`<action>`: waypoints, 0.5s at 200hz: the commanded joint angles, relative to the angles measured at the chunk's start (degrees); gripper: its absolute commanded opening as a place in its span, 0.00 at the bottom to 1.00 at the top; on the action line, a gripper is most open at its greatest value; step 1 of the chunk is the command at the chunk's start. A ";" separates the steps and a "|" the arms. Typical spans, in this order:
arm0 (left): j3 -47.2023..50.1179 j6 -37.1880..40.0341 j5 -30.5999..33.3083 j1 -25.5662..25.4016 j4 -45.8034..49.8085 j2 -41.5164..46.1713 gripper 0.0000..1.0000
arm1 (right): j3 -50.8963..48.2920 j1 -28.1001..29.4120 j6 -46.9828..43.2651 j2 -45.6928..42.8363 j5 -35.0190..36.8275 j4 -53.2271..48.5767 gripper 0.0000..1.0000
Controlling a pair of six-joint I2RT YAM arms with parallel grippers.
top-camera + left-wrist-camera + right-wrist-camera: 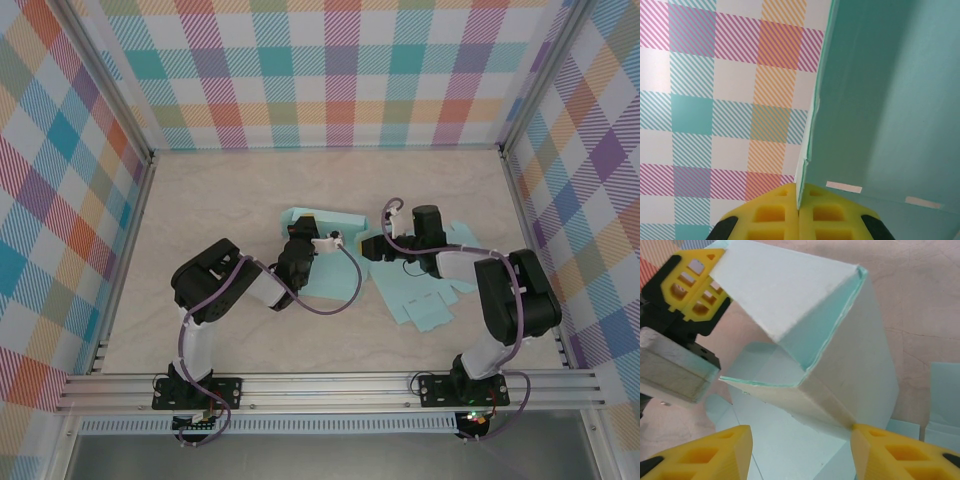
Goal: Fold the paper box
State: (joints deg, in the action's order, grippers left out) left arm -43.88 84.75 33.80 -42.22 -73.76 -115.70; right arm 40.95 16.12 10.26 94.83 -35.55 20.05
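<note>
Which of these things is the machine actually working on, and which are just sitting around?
In use: half-folded pale-teal paper box; left pincer, shut on its flap; right pincer, open at its corner.
Idle: flat pale-teal tabbed sheet, perhaps joined; checked walls; beige tabletop.

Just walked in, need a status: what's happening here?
Two arms are folding a teal paper box. The left end effector is shut on a raised panel's edge. The right end effector is open, straddling a half-formed corner. Other flaps lie flat on the table.
</note>
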 commanded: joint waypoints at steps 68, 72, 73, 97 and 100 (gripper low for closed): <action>-0.48 -0.77 -1.73 -0.40 -3.06 -1.45 0.00 | 2.55 1.24 1.74 4.43 10.93 5.40 0.55; -0.48 -0.71 -1.79 -0.49 -3.06 -1.58 0.00 | 2.62 1.40 1.74 4.50 11.74 5.53 0.55; -0.45 -0.72 -1.80 -0.45 -3.06 -1.57 0.00 | 2.63 1.43 1.71 4.49 11.87 5.53 0.55; -0.57 -0.60 -1.89 -0.82 -3.06 -2.14 0.00 | 2.78 2.02 1.41 4.90 13.86 6.75 0.54; -0.67 -0.56 -1.96 -0.82 -3.06 -2.20 0.00 | 2.86 2.07 1.35 5.01 14.03 6.90 0.54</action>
State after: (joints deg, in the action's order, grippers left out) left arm -43.88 84.86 33.47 -42.37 -74.56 -116.84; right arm 41.82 17.47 11.55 98.87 -24.93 23.64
